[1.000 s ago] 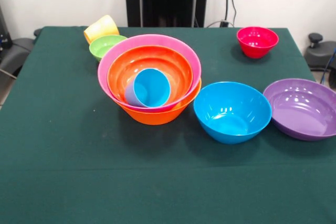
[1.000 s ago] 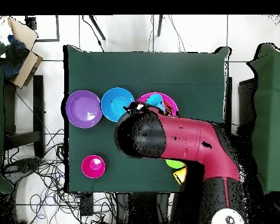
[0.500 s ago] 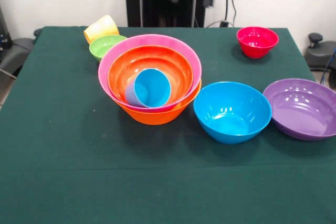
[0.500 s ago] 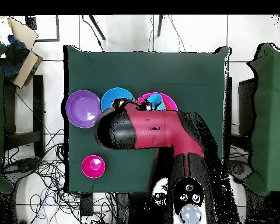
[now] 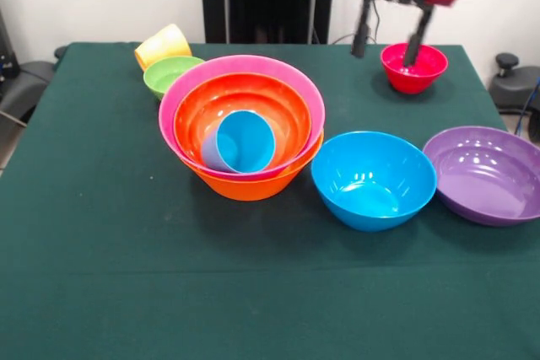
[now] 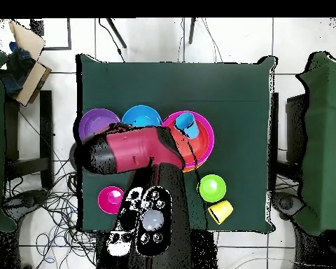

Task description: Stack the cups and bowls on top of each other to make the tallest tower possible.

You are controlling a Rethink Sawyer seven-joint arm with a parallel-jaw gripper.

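The tower stands left of centre: a large orange bowl as base, a pink bowl in it, and a red-orange bowl inside that. The light blue cup lies tilted in the red-orange bowl. The yellow cup lies on its side at the far left, next to the green bowl. The blue bowl, the purple bowl and the magenta bowl stand apart on the right. My gripper hangs open and empty high above the blue bowl. No teal bowl shows.
In the overhead view my red arm reaches across the table and covers parts of the blue bowl, the purple bowl and the tower. The green tablecloth ends at the near edge.
The arm has swung away from the tower toward the blue bowl's side. The gripper, out of the front view before, now hangs at the top right. No bowl or cup has moved.
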